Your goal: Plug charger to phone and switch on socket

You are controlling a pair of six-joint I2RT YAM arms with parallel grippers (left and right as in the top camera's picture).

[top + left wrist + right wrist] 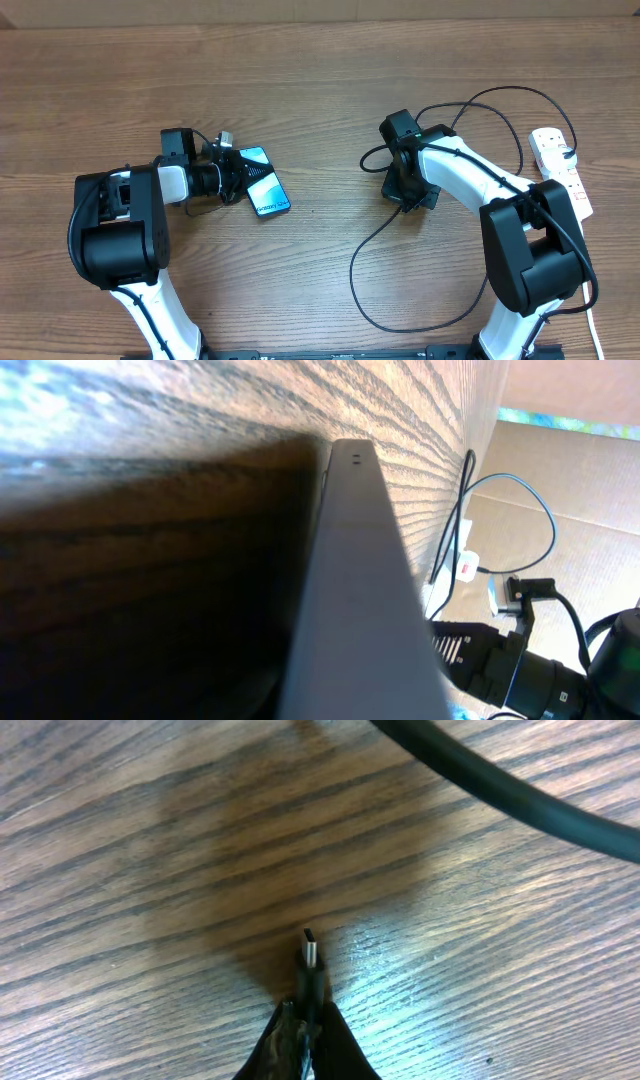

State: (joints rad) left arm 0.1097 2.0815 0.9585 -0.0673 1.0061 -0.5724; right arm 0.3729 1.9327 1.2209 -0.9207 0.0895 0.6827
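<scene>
Right claw (305, 1038) tight around charger (311, 960), left claw (238, 172) tight around phone (266, 185)

phone (262, 181): blue-teal gradient screen, pale diagonal streak, grey side edge
charger (312, 975): black cable, silvery connector tip
socket (560, 165): white body, red switches, at table's 3 o'clock
table (320, 60): brown, darker wood-grain lines

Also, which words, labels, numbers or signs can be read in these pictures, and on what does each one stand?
"Galaxy S24": small dark print on the screen of the phone, at one short edge, in the overhead view; only just legible.
On the socket: any print is too small to read.
On the charger tip, right wrist view: no marking shows.
Left wrist view: nothing readable.
</scene>
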